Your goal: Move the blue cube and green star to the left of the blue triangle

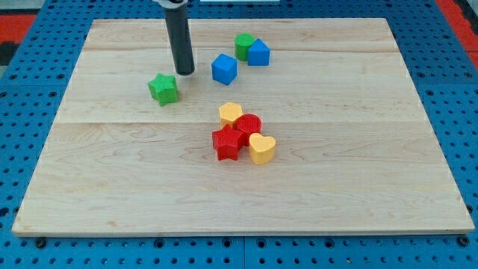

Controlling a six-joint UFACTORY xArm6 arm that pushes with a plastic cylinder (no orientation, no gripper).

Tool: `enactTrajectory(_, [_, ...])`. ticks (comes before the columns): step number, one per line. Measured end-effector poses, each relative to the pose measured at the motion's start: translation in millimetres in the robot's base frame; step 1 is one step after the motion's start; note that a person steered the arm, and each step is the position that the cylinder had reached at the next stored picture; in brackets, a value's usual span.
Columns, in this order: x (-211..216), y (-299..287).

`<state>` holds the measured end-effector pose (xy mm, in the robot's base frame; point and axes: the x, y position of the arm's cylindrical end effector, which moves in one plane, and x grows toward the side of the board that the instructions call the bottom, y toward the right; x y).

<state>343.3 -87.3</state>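
My tip (pixel 184 72) touches the board in the upper left part of the view. The green star (pixel 163 88) lies just below and to the left of the tip, close to it. The blue cube (pixel 224 69) lies to the right of the tip with a gap between. The blue triangle (pixel 258 53) sits further to the upper right, touching a green cylinder (pixel 243 45) on its left.
A cluster sits at the board's middle: a yellow block (pixel 231 113), a red cylinder (pixel 249 125), a red star (pixel 226 143) and a yellow heart (pixel 262 148). The wooden board (pixel 373 187) lies on a blue pegboard.
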Motion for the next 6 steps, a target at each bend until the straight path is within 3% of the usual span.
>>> enactTrajectory(1, [14,37])
enactTrajectory(2, [-29,73])
enactTrajectory(3, [-18,72])
enactTrajectory(5, [61,-20])
enactTrajectory(6, [71,-80])
